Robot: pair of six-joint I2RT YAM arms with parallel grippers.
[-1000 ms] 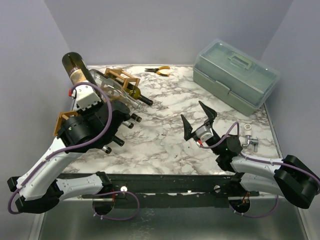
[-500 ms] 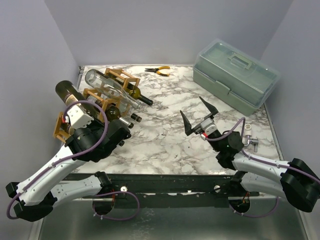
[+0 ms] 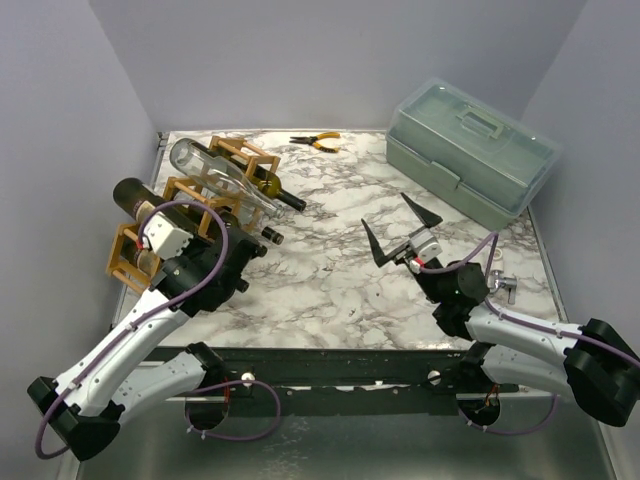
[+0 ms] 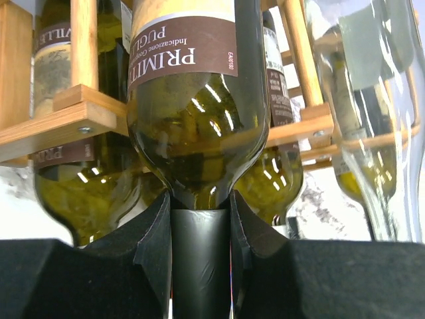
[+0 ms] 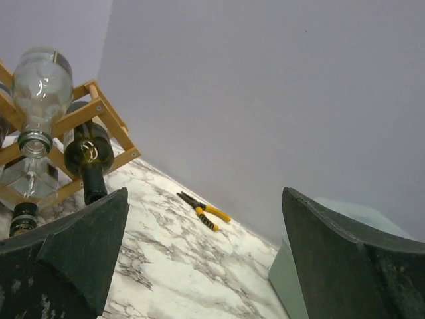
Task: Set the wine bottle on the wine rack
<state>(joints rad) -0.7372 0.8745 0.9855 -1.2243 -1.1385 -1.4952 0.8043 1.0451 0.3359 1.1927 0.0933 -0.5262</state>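
The left gripper's fingers are clamped tight on the dark neck of the wine bottle, with no gap showing on either side. The bottle lies on its side in the wine rack at the table's left edge. Its base pokes out the far side, and its labelled body sits between the wooden sticks, beside other bottles already racked.

The right gripper hangs over mid-table, spread wide and holding nothing.

Assessment: the placing looks nearly finished, with only seating and release outstanding. Before letting go, the body should be resting on the sticks, not carried by the grip. The jaws should then part slowly and draw back straight along the neck's line. A sideways pull could knock the neighbouring clear bottle or shift the light frame.
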